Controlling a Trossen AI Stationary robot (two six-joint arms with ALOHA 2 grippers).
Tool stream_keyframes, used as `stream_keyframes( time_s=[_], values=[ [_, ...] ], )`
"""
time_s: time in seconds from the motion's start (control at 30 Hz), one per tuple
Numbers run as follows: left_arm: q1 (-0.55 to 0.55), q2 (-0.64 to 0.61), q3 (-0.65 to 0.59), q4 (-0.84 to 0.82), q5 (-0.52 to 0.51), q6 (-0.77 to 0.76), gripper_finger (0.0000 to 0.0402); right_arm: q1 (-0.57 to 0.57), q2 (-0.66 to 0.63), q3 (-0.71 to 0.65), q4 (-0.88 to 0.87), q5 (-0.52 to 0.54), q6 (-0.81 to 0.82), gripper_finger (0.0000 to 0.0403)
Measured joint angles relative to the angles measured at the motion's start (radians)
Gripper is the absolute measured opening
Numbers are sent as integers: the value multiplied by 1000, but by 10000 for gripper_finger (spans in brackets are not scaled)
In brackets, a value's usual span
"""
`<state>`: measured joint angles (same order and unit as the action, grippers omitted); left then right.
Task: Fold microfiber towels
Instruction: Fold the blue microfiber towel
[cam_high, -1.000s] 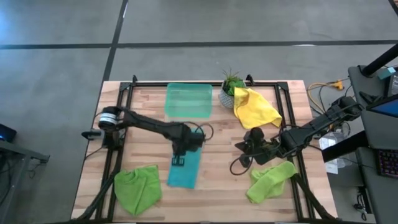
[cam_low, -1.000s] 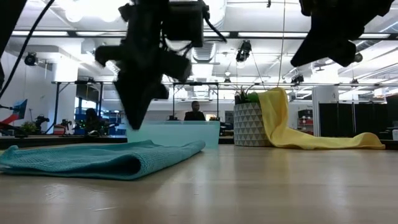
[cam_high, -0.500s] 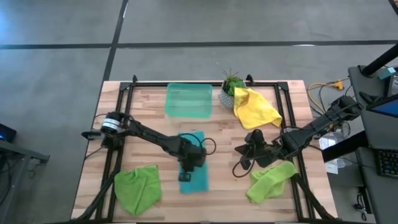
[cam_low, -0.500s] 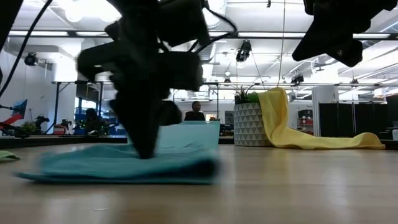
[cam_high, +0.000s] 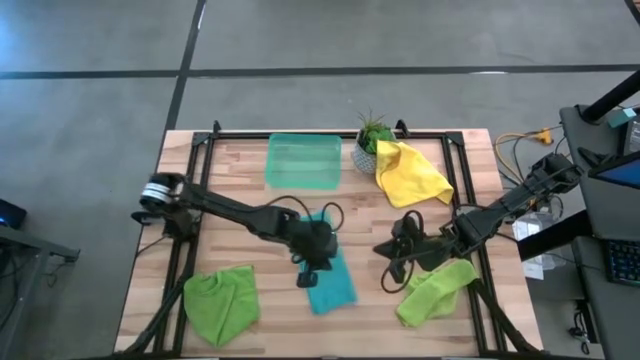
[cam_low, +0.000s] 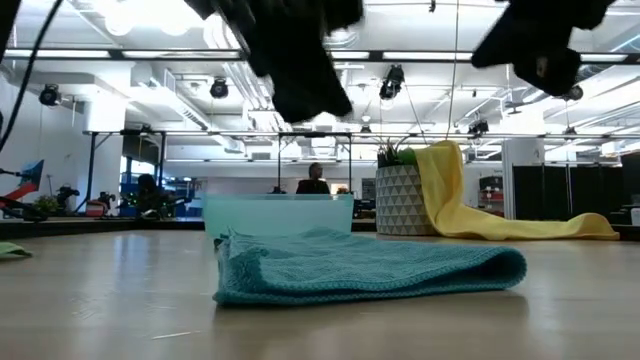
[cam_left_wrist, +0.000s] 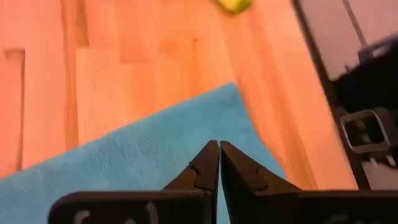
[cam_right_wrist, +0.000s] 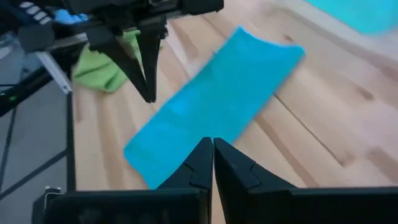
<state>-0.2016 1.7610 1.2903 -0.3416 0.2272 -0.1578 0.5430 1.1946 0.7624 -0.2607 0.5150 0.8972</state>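
Observation:
The teal-blue towel (cam_high: 335, 283) lies folded into a long strip, flat on the table's middle, slanting toward the near right; it also shows as the teal-blue towel (cam_low: 370, 265). My left gripper (cam_high: 307, 278) hangs shut above it, clear of the cloth, slanting down (cam_left_wrist: 219, 152). My right gripper (cam_high: 384, 250) is shut too and hovers right of the strip, pointing at it (cam_right_wrist: 211, 149). One lime green towel (cam_high: 222, 305) lies crumpled near left, another lime green towel (cam_high: 435, 290) near right. The yellow towel (cam_high: 410, 172) is draped against the plant pot.
A translucent green tray (cam_high: 303, 162) sits at the far middle, with a potted plant (cam_high: 370, 140) to its right. A black frame (cam_high: 190, 200) borders the wooden table. Bare wood lies between the strip and the near-left towel.
My left gripper pressed its shut tips down on the teal-blue towel and dragged it toward the table's right, then rose clear and tipped its fingers upward. The towel has slid right and turned to slant. My right gripper has hardly moved.

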Motion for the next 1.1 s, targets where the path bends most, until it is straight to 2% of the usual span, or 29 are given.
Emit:
stream_keyframes(
  time_s=[0.07, 0.17, 0.23, 0.3, 0.37, 0.47, 0.53, 0.63, 0.73, 0.8, 0.87, 0.93, 1.03, 1.1],
  values=[
    [-18, -52, -33, 15, 1, 8, 0, 0, 0, 0, 41, 1, -51, 9],
    [-54, -151, -118, 134, 1, -86, 0, 0, 0, 0, 68, -26, -107, 9],
    [-91, -222, -203, 308, -8, -186, 0, -1, -2, 0, 67, -109, -136, 9],
    [-142, -280, -312, 525, -80, -288, 0, -6, -2, -4, 79, -217, -170, 9],
    [-205, -327, -432, 769, -240, -381, 0, -10, -4, -29, 148, -314, -204, 9],
    [-319, -346, -580, 1099, -587, -483, 0, -11, -6, -117, 371, -407, -227, 9],
    [-401, -335, -631, 1198, -788, -480, 0, -14, -7, -200, 551, -441, -228, 9],
    [-492, -310, -613, 1145, -899, -467, 0, -25, -7, -332, 782, -450, -221, 9],
    [-533, -277, -515, 897, -899, -510, 0, -44, -8, -432, 900, -444, -243, 9],
    [-535, -251, -431, 708, -873, -573, 0, -60, -8, -472, 899, -443, -275, 9],
    [-530, -223, -363, 618, -829, -614, 0, -74, -7, -490, 896, -443, -294, 9],
    [-515, -194, -313, 641, -819, -652, 0, -80, -14, -493, 900, -440, -297, 9],
    [-461, -166, -291, 717, -835, -869, 0, -80, -16, -472, 899, -439, -297, 9],
    [-411, -150, -293, 761, -839, -934, 0, -80, -17, -451, 900, -440, -305, 9]
  ],
)
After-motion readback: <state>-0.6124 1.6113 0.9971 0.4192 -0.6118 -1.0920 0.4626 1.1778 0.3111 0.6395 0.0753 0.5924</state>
